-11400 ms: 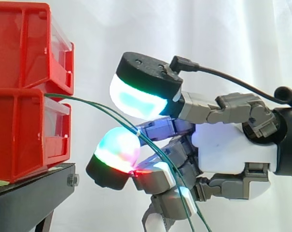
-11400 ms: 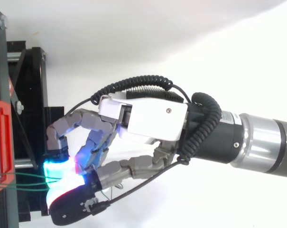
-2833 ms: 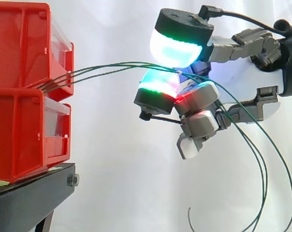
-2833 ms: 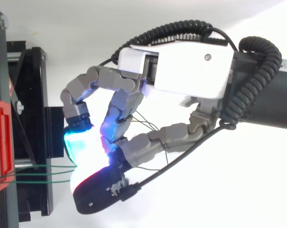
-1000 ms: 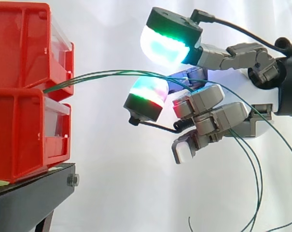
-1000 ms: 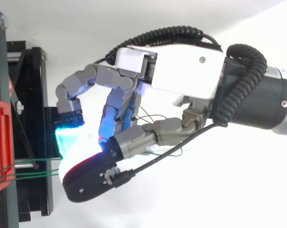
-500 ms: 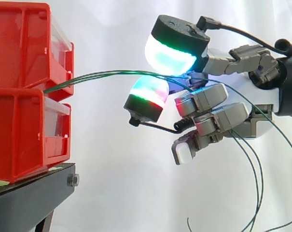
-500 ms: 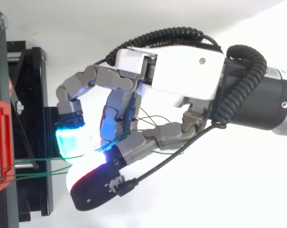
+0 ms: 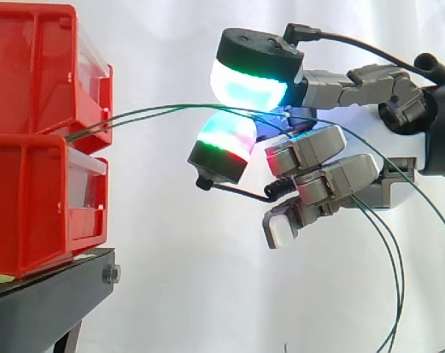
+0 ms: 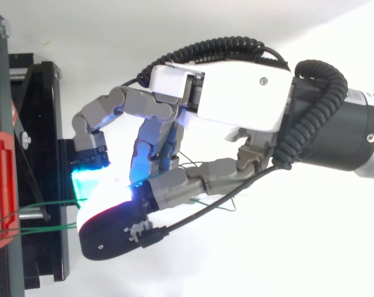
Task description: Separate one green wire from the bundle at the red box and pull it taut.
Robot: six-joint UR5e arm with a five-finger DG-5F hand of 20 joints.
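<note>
Several thin green wires (image 9: 148, 112) leave the gap between the two stacked red bins (image 9: 38, 184) and arc, slack, to the right. They run between the glowing upper pad (image 9: 248, 81) and the lower pad (image 9: 226, 140) of my hand (image 9: 314, 147), resting on the lower pad. Behind the curled fingers the wires hang down at the right (image 9: 395, 279). From above, two wire strands (image 10: 51, 203) cross from the red bin (image 10: 2, 185) to the hand (image 10: 236, 99). I cannot tell whether one wire is apart from the others.
The bins stand on a black stand (image 9: 53, 290) at the left, which from above shows as a black frame (image 10: 38, 124). A white curtain is behind everything. Open space lies below and left of the hand.
Over the last second the upper pad has shifted left, over the lower pad, with the wires between them. The hand has stayed about where it was, and the wires keep their slack arc.
</note>
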